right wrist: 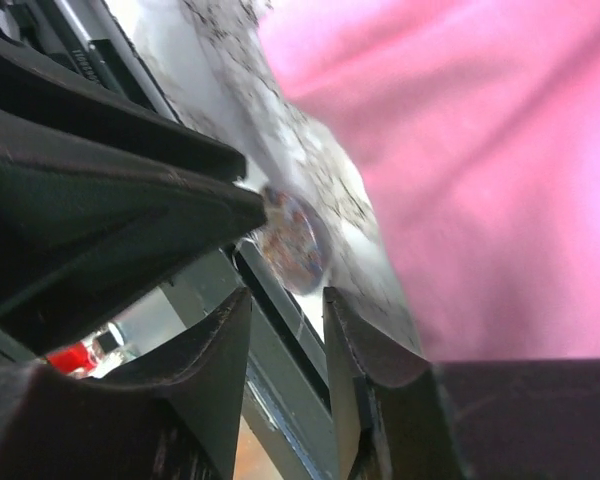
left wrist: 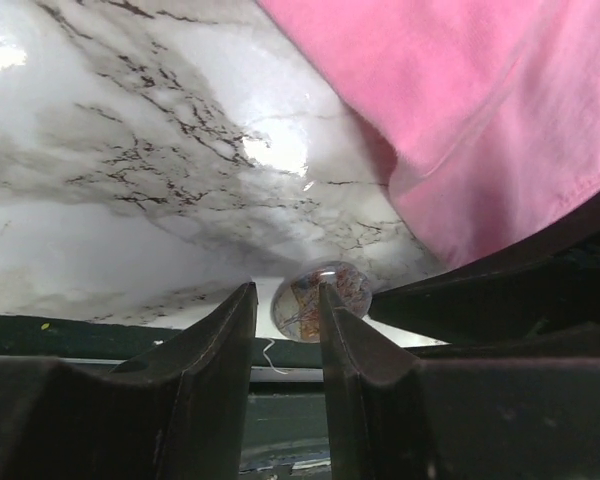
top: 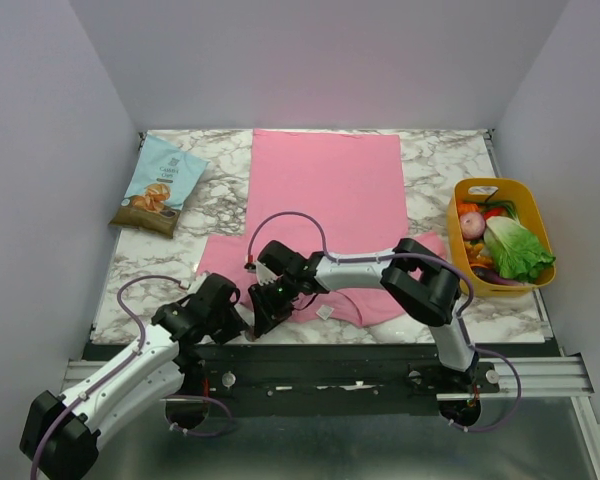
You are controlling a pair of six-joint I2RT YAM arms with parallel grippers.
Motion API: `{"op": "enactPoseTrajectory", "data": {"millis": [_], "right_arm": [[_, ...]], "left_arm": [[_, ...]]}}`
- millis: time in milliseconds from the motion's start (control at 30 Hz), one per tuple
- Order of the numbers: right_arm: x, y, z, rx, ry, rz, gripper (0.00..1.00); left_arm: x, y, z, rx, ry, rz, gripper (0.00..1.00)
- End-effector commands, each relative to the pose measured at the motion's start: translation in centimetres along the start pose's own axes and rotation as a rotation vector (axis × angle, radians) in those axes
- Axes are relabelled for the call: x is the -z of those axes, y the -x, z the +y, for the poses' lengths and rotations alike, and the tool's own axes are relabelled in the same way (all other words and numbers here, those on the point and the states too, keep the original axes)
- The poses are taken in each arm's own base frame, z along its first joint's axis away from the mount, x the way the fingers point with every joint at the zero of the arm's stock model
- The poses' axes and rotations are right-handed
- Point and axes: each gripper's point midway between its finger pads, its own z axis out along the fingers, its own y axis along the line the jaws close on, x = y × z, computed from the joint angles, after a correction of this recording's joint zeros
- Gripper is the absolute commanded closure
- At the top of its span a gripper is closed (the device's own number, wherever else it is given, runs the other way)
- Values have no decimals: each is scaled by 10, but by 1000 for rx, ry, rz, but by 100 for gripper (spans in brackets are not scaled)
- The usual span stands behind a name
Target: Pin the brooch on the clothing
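Marble table, plain pale walls, even light.

No lettering can be read: the teal snack bag near the worktop's far left corner bears print too small to make out.

The clothing lies spread across the middle of the desk; a snack bag lies left of it, towards the rear; a basket holding vegetables stands to its right; the brooch lies on bare desk at the near edge, near the clothing, just beyond the left hand; the right hand is close beside it.
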Motion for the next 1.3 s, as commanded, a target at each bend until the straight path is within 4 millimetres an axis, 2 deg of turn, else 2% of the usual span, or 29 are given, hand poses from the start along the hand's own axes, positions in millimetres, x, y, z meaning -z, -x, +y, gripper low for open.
{"op": "enactPoseTrajectory", "data": {"millis": [0,100,367,500,533,600,700,733,833,867,933,967,1000,1033,1067,1100,1133,1167,1200,1233,1267], "right_arm": [[-11,-7,-10,-32,-8,48,58],[-13,-7,-11,-37,-3,54,58],[-13,0,-14,-54,-21,24,71],[-10,3,-15,-58,-29,7,87],[-9,3,-13,-56,-28,4,95],[-5,2,-14,-51,-32,-1,99],[9,3,-5,-29,-29,-32,99],[21,7,6,-9,-13,-58,99],[41,11,11,4,-9,-100,99],[60,22,16,11,-11,-155,99],[78,28,7,14,-51,-194,99],[99,43,-1,13,-95,-263,99],[109,49,-10,33,-139,-286,99],[122,51,-19,27,-195,-295,99],[140,65,-43,14,-313,-356,99],[151,71,-56,45,-391,-378,99],[165,78,-66,50,-475,-392,99],[184,87,-93,39,-637,-438,100],[187,90,-113,53,-737,-417,100],[197,92,-124,53,-824,-408,99],[209,108,-127,63,-898,-437,99]], "left_arm": [[-8,0,2,4,2,-10,60],[-10,-6,2,6,-5,13,60],[-11,-10,0,19,-32,24,60],[-8,-7,-1,20,-35,5,60],[-6,-5,-3,19,-44,-3,60],[1,2,-6,10,-45,-31,60],[16,15,-18,-5,-80,-89,60],[20,23,-23,-6,-94,-127,59],[37,41,-41,-30,-144,-203,55],[40,45,-47,-41,-157,-220,53],[50,58,-62,-81,-186,-269,48],[53,64,-67,-95,-189,-294,46],[61,71,-80,-109,-219,-319,42],[60,74,-83,-150,-203,-323,40],[61,78,-88,-174,-198,-337,39],[68,84,-101,-188,-223,-353,35],[63,85,-103,-231,-198,-347,33],[63,87,-108,-244,-197,-349,32],[66,90,-119,-253,-222,-357,30],[63,90,-123,-271,-222,-350,29],[63,90,-129,-284,-237,-351,29]]}}
